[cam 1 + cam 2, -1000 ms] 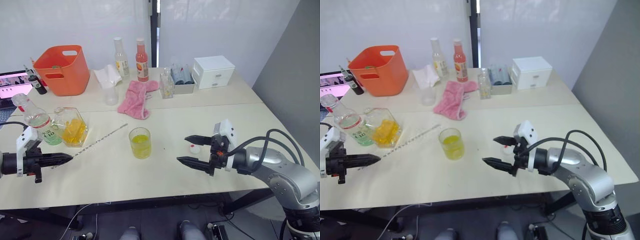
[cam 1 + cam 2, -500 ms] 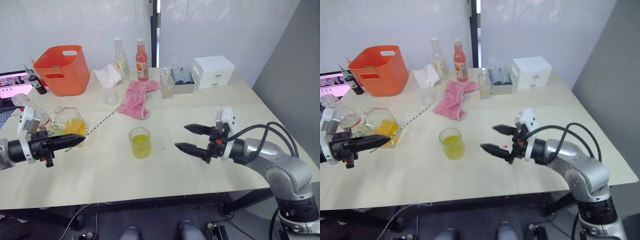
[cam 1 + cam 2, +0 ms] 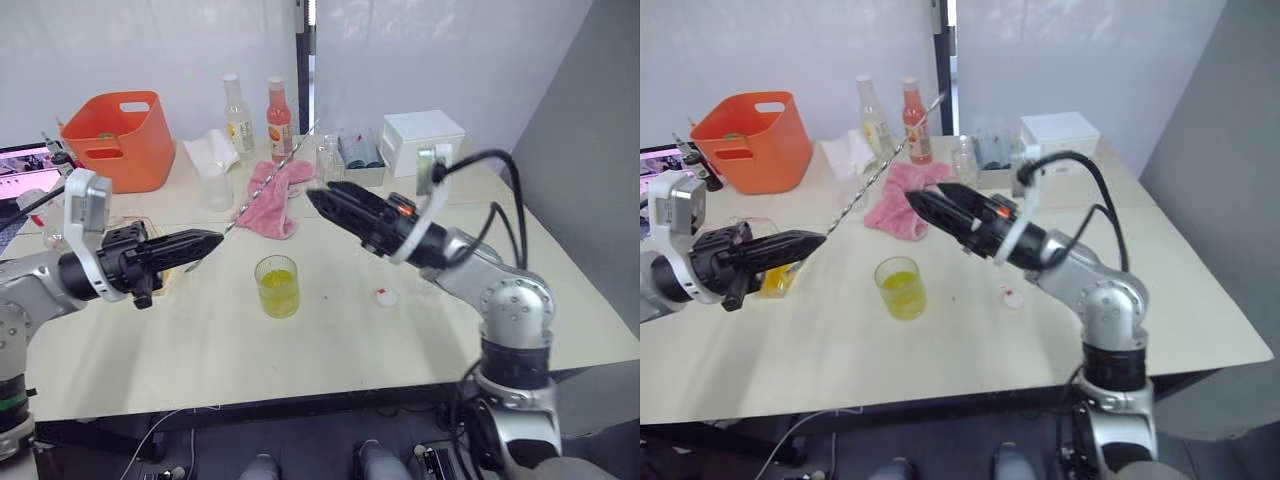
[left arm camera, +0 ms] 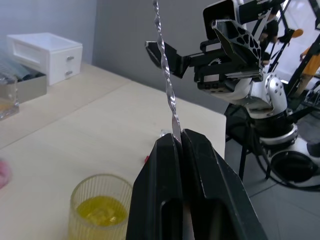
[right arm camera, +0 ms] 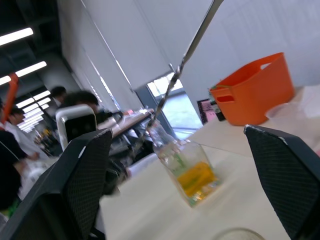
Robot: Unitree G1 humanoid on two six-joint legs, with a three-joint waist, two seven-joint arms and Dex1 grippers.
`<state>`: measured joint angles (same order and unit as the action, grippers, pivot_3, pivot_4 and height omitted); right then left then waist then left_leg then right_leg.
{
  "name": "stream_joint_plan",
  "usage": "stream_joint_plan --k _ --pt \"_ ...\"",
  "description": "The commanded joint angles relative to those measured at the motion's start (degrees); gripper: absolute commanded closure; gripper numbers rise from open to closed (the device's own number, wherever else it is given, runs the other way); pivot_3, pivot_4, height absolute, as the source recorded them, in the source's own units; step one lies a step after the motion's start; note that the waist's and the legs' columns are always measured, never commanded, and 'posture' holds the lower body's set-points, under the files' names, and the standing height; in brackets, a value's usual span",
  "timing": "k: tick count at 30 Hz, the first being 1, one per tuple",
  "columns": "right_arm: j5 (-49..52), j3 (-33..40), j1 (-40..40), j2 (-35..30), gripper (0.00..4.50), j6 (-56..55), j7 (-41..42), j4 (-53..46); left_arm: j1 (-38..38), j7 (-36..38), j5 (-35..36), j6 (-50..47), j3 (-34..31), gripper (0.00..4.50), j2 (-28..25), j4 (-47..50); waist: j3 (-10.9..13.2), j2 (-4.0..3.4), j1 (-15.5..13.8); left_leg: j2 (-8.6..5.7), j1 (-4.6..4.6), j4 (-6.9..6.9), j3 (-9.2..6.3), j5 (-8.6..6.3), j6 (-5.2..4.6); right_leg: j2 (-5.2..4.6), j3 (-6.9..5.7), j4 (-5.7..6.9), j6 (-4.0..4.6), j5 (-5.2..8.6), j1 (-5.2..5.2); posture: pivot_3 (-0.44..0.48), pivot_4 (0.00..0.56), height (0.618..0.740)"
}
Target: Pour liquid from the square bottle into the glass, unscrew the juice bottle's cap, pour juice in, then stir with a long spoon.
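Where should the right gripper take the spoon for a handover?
Mid-stem, coming in from the side. The left gripper pinches the spoon at its low end, and the thin twisted stem slants up free over the table. The right gripper, its jaws open, is already near that stem, so a sideways pinch looks easiest.

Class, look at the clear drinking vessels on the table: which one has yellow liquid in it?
The ribbed glass standing between the two grippers, partly filled with yellow liquid. The plainer clear cup, farther back by the white tissue, looks empty.
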<state>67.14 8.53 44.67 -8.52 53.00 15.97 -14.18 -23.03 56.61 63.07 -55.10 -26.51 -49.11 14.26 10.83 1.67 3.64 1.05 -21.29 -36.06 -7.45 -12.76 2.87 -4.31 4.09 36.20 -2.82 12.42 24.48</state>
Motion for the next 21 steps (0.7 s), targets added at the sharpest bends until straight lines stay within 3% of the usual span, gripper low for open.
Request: stream_joint_plan --k 1,7,16,21 --pt "5.04 1.91 1.94 1.86 0.0 -0.17 -4.39 0.02 -0.25 -2.13 2.6 -0.02 -0.69 4.44 0.29 2.46 0.0 0.0 0.0 -0.01 -0.01 0.0 -0.02 0.0 0.0 -0.01 0.0 0.0 0.0 0.0 0.0 0.0 0.15 0.739" --pt "9.65 3.06 3.6 4.09 0.0 -1.67 -8.13 1.21 0.38 -2.93 3.55 0.73 -0.23 4.44 0.42 2.76 0.01 -0.02 0.27 -0.02 0.0 0.01 -0.01 0.0 0.0 0.0 0.0 -0.01 0.01 0.01 0.0 0.0 0.15 0.739" --pt "11.76 3.32 4.86 2.01 0.0 -1.51 -9.42 2.04 0.57 -1.79 2.95 1.42 1.04 4.44 -0.22 3.67 0.02 -0.03 0.33 -0.01 0.0 0.03 -0.01 0.0 -0.01 0.01 0.0 -0.03 0.01 0.01 0.01 0.0 0.15 0.739" --pt "12.28 3.2 5.07 1.83 1.58 -1.73 -9.9 2.11 0.53 -1.32 2.39 1.7 1.63 4.5 -0.37 4.02 0.02 -0.03 0.32 -0.01 0.0 0.04 -0.01 0.0 -0.01 0.01 0.0 -0.04 0.01 0.02 0.01 0.0 0.15 0.739"
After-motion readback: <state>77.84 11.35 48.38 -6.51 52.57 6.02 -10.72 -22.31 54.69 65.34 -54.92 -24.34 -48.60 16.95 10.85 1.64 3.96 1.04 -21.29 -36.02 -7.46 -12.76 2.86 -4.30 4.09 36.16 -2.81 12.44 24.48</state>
